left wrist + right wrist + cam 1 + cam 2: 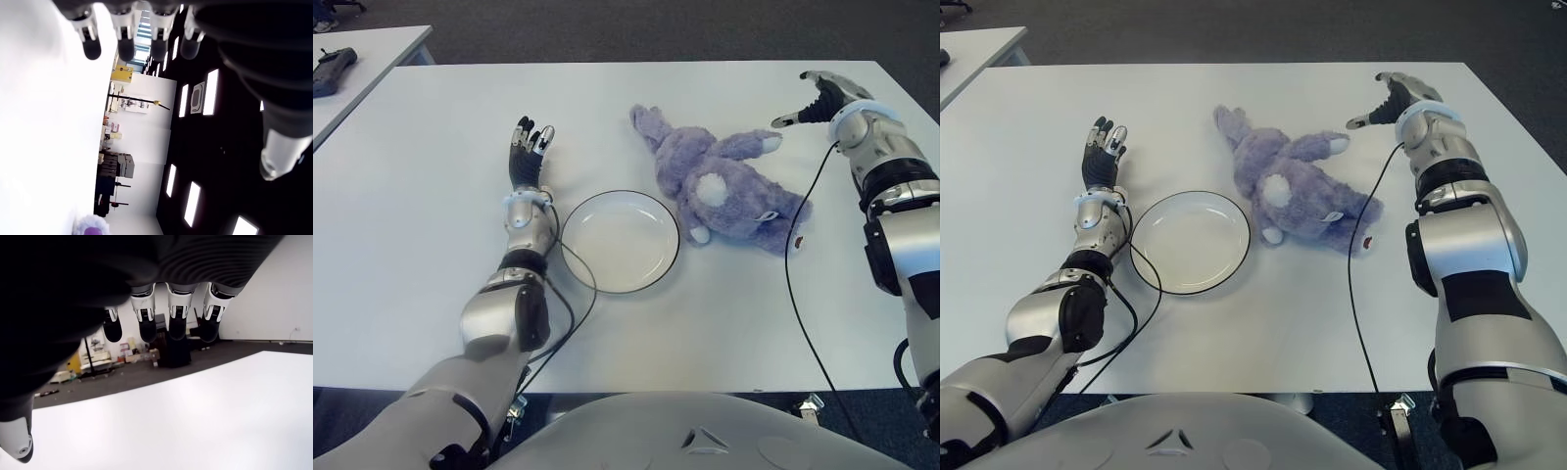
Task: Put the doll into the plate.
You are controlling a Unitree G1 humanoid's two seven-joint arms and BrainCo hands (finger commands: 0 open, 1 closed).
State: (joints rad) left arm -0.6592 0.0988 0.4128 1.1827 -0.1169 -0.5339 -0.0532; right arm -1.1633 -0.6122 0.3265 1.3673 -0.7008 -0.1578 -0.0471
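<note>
You see the purple doll (722,192) lying flat on the white counter (431,196), just at 2 o'clock from the plate (620,241). The doll's lower white paw nearly meets the plate's dark rim, but you cannot tell if they touch. The plate holds nothing inside.

Your left robot hand (530,149) shows at about 10 o'clock from the plate, near its rim but apart from it. Its fingers (125,46) are stretched out straight and released, and they grasp nothing. In the left wrist view a small piece of the purple doll shows at the edge.

Your right robot hand (1387,102) is at about 1 o'clock from the doll, close to the doll's upper white paw but not touching it. Its fingers (176,323) are also spread out and released, with only bare counter under them in the right wrist view.

A black cable (800,294) runs down over the counter from the right forearm, passing across the doll's right end at 4 o'clock.
</note>
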